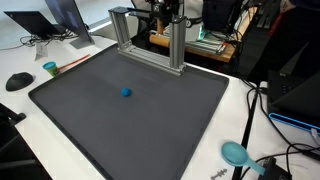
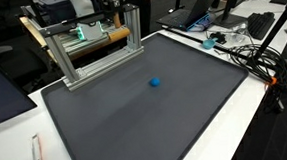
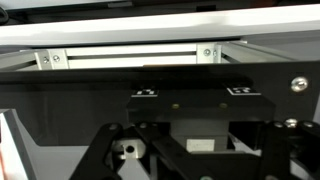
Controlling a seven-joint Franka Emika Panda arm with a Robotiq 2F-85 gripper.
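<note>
A small blue ball point(image 1: 126, 92) point(image 2: 156, 83) lies alone near the middle of a dark grey mat point(image 1: 90, 125) point(image 2: 116, 127). An aluminium frame point(image 1: 150, 40) point(image 2: 91, 48) stands on the mat's far edge. My gripper point(image 1: 172, 16) point(image 2: 129, 5) hangs behind the top of that frame, far from the ball. In the wrist view the frame's bar point(image 3: 130, 55) runs across the top. Below it sit a dark block with two checkered markers point(image 3: 190, 95) and my gripper's black linkage point(image 3: 195, 140). Its fingertips are lost in the dark, and I see nothing held.
A teal cup point(image 1: 50, 68), a black mouse point(image 1: 18, 81) and a laptop on a stand point(image 1: 45, 25) sit beside the mat. A teal round object point(image 1: 235, 153) and cables point(image 1: 255, 110) point(image 2: 252, 58) lie along another side. Benches with equipment point(image 1: 200, 40) stand behind the frame.
</note>
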